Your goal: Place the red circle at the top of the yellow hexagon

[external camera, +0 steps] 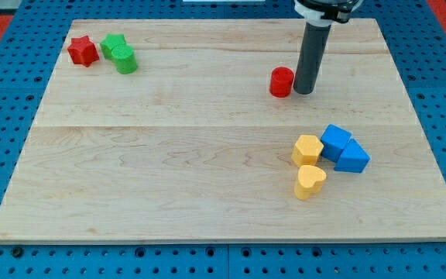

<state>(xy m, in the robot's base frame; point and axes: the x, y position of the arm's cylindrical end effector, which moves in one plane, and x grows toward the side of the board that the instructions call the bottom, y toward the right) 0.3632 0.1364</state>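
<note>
Small red circle block [281, 81] on pale wooden worktop [169, 155], above yellow hexagon block [307, 149]. My tip [303, 92] touching its right side. Probably light, stiff, slippery; push low. No jaws present.

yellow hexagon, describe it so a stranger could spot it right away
On the wooden board, look at the cluster near the view's lower right. The yellow hexagon is its leftmost upper piece, beside the blue blocks. The yellow heart just below it is the other yellow one; the hexagon has flat sides.
</note>
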